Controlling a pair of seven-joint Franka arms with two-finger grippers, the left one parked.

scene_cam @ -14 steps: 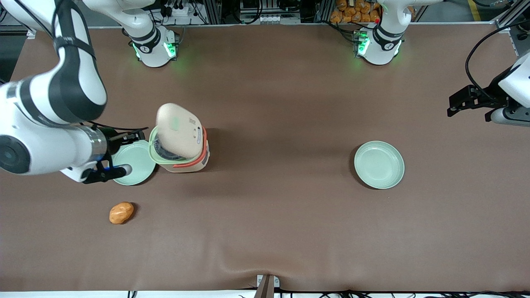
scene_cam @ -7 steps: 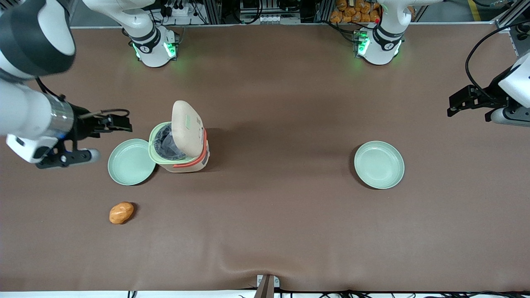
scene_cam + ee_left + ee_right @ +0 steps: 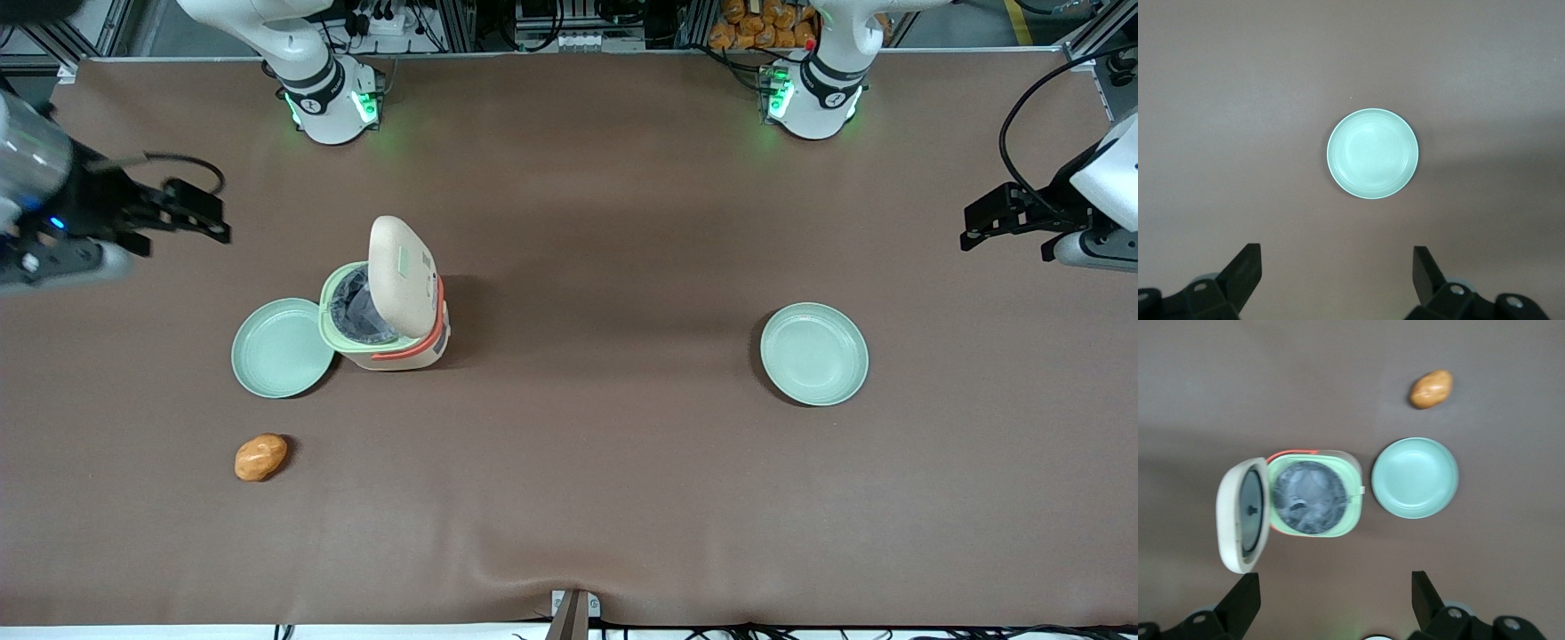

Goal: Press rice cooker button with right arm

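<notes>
The rice cooker [image 3: 391, 329] stands on the brown table, cream with a coral band and a pale green rim. Its lid [image 3: 402, 276] is raised upright, baring the dark inner pot [image 3: 1313, 497]. My right arm's gripper [image 3: 209, 218] hangs over the table toward the working arm's end, apart from the cooker and farther from the front camera than it. In the right wrist view the gripper [image 3: 1335, 587] is open, with only bare table between its black fingers [image 3: 1241, 600]. The button cannot be made out.
A pale green plate [image 3: 280, 348] sits just beside the cooker on the working arm's side. An orange-brown rounded lump [image 3: 260, 457] lies nearer the front camera than that plate. A second green plate [image 3: 813, 354] sits toward the parked arm's end.
The right arm has pulled away from the cooker, toward the working arm's end and farther from the front camera. The cooker's lid swung from tilted to fully upright.
</notes>
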